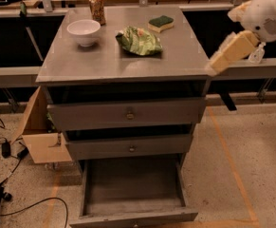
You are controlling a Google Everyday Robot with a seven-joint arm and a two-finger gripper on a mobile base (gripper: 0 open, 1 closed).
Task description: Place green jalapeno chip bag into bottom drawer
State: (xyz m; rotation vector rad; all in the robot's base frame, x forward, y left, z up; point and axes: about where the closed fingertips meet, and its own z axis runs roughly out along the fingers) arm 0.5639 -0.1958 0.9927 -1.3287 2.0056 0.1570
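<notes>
The green jalapeno chip bag [139, 40] lies crumpled on the grey cabinet top [104, 61], right of centre. The bottom drawer [133, 186] is pulled open at the foot of the cabinet, and its flat grey floor is bare. My arm [232, 50] comes in from the right edge, its cream gripper pointing down-left to the top's right front corner, well right of the bag. The gripper itself shows in the camera view.
A white bowl [84, 31], a printed can [97, 8] and a green-topped yellow sponge [161, 23] also stand on the top. The two upper drawers [128, 114] are partly pulled out. A cardboard box [39, 127] and cables [4, 151] lie on the floor to the left.
</notes>
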